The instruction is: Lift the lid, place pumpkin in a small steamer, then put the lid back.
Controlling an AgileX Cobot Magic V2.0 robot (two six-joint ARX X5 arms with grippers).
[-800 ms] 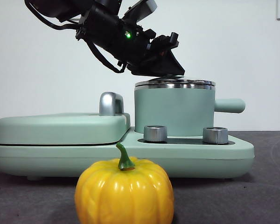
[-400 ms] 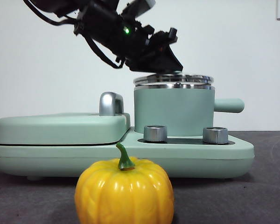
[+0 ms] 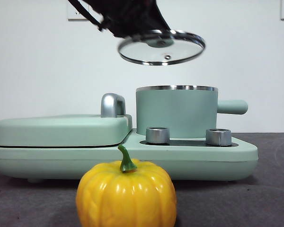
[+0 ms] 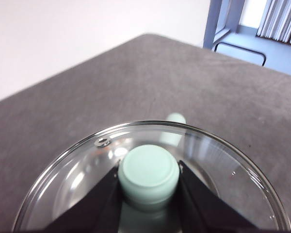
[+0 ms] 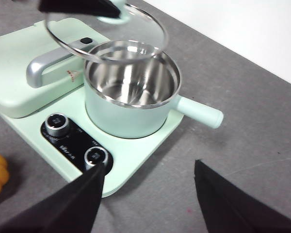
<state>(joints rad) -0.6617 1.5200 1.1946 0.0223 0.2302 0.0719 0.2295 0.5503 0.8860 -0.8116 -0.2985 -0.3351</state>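
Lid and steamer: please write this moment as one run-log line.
left end effector: shut on lid knob, above small steamer | steamer: open | pumpkin: on table | right end effector: open, waiting

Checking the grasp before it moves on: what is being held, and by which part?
The left gripper holds the lid by its knob; the right gripper holds nothing.

Bright, even light; soft shadows.

Lid (image 3: 161, 47) hangs over open steamer (image 3: 176, 113).
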